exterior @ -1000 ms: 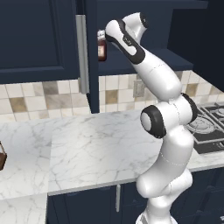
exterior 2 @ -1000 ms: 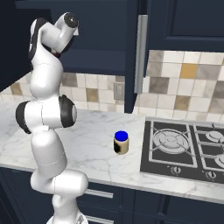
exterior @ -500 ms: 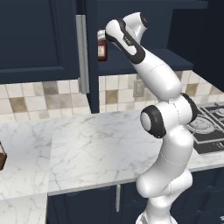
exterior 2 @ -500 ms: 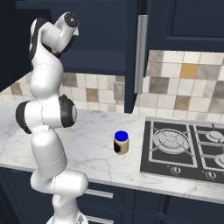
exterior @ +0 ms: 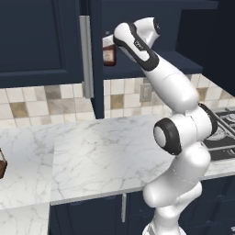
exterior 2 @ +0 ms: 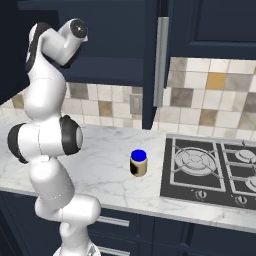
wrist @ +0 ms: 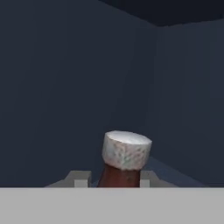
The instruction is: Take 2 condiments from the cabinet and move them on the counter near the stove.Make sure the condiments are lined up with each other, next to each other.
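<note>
We are pinching the slim reddish-brown bottle [wrist: 119, 174] in our two-finger gripper [wrist: 111, 180] inside the navy cabinet [exterior: 41, 41], blue-lidded cream jar [exterior 2: 138, 163] standing on the white marble counter [exterior 2: 105, 165] beside the black stove [exterior 2: 210, 172]

Readable text: none anywhere.
Jar [exterior 2: 138, 163] on the bench, lower middle of the right base view: dark label, no letters legible.
Bottle [exterior: 109, 53], upper middle of the left base view: label patch too blurred to read.

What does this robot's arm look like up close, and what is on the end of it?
The arm is glossy white, built of rounded, tube-like segments joined by dark grey-black rings and round caps at the joints. It rises from a curved white pedestal. No cables show. The tool ends in two small, blocky grey fingertips.
</note>
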